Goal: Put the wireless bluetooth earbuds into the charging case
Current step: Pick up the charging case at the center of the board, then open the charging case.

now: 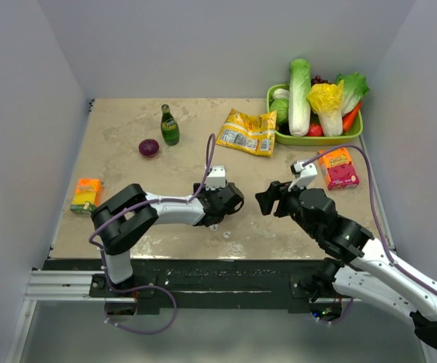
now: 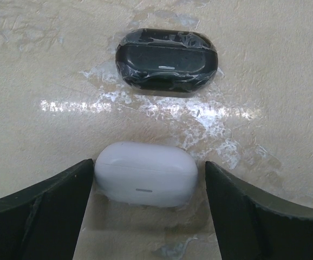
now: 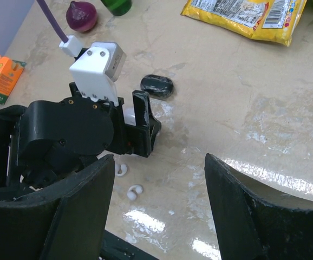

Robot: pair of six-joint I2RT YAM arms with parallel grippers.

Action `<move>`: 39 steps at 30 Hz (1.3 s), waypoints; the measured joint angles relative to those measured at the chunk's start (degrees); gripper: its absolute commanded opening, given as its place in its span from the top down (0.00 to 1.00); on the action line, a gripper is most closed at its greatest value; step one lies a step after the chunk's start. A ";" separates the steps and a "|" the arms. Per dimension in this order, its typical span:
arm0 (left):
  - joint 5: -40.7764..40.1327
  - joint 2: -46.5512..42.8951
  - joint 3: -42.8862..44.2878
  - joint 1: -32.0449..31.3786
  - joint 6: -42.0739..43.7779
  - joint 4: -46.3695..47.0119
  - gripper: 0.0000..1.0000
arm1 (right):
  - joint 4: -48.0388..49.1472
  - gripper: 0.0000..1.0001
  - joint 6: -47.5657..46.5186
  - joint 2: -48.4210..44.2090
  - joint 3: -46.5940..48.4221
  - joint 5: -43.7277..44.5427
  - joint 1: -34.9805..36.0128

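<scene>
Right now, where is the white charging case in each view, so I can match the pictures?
Top external: not visible; the left gripper covers it.
Left wrist: the white charging case sits lower centre, between the open jaws.
Right wrist: a white sliver between the left gripper's jaws, centre-left.
Shared landmark: the black case just beyond it, in both wrist views.

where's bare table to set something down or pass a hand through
Bare table lies in the far left corner, bordered by the left wall, green bottle and purple onion, and again between the onion and orange box. Crowded: the near middle, where the white case, black case and earbuds lie close together.
</scene>
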 measured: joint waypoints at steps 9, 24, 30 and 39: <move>-0.07 -1.01 -1.66 -0.15 0.39 1.20 0.35 | 0.00 0.29 0.00 -0.57 -0.11 0.09 0.00; 1.88 -14.62 -17.68 -0.44 12.92 17.16 0.97 | 0.17 0.27 0.66 -0.55 0.33 -0.07 0.00; 5.88 -31.12 -30.25 -0.42 26.51 40.54 1.00 | 1.84 0.27 0.63 0.17 2.05 -2.01 0.00; 29.59 -33.24 -52.74 -0.42 49.88 75.21 1.00 | 3.17 0.25 -2.56 6.62 8.68 -14.05 0.02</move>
